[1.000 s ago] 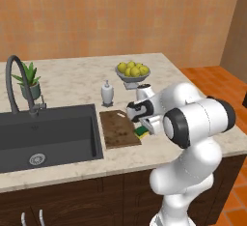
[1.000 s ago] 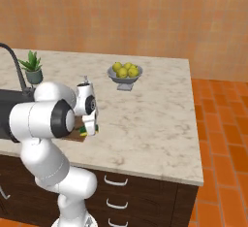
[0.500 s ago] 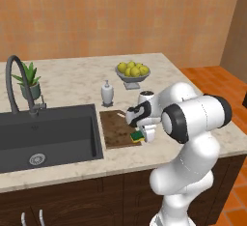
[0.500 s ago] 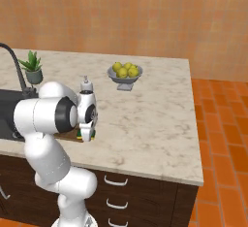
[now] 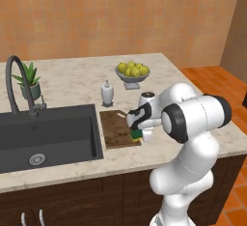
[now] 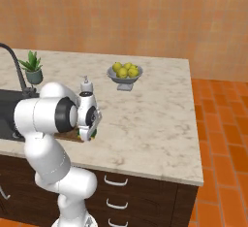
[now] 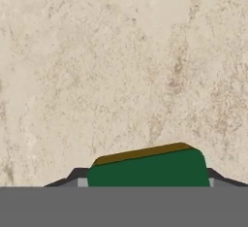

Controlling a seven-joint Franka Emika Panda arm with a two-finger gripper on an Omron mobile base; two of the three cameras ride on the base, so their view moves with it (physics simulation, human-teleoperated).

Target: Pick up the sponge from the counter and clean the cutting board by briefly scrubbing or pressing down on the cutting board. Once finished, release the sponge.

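The dark brown cutting board lies on the beige counter just right of the sink. My gripper is shut on the sponge, a small green-and-yellow block held low at the board's right front corner. In the right base view the gripper holds the sponge beside a sliver of the board; my arm hides most of the board. The hand view shows the sponge green with a yellow edge between my gripper tips, with veined counter beyond it.
The black sink with its faucet lies left of the board. A white soap dispenser stands just behind the board. A bowl of lemons sits further back, and a potted plant by the faucet.
My gripper has carried the sponge a little to the left and lower, from beside the board's right edge to its right front corner. Nothing else has moved.
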